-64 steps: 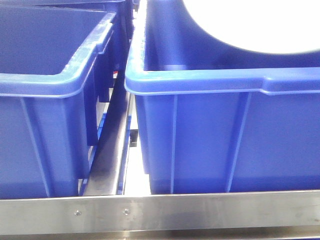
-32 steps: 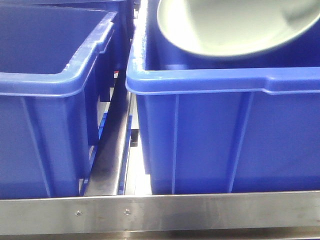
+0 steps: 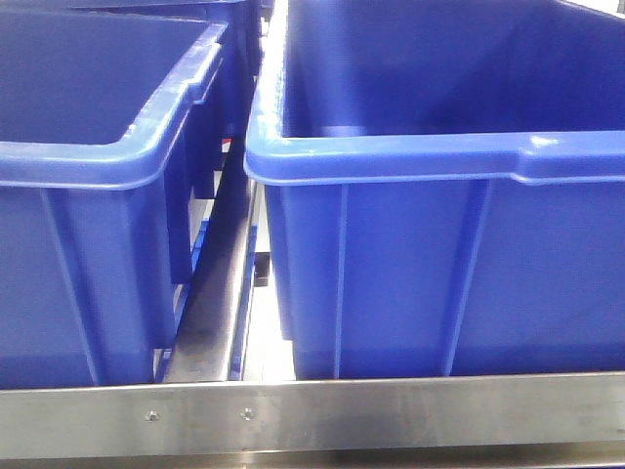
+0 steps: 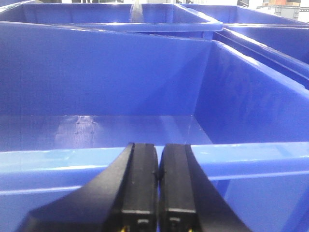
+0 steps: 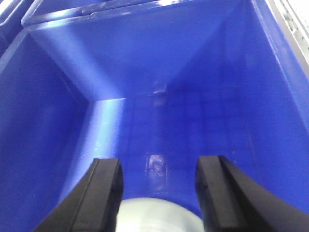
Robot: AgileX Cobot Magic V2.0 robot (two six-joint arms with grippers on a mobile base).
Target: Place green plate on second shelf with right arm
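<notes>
Only a pale arc of the green plate [image 5: 154,217] shows, at the bottom edge of the right wrist view. It lies low inside the right blue bin [image 5: 193,72], between and below my right gripper's fingers. My right gripper [image 5: 159,164] is open, its black fingers wide apart above the bin floor and touching nothing. In the front view the plate is hidden behind the near wall of that bin [image 3: 391,156]. My left gripper [image 4: 158,147] is shut and empty, just in front of the rim of the left blue bin [image 4: 72,159].
Two large blue bins stand side by side in the front view, the left one [image 3: 88,161] with a narrow gap to the right one. A steel shelf rail [image 3: 391,410] runs along the front. More blue bins stand behind in the left wrist view.
The plate hung at the top of the right bin, then tilted and sank. It has now dropped out of the front view behind the bin wall.
</notes>
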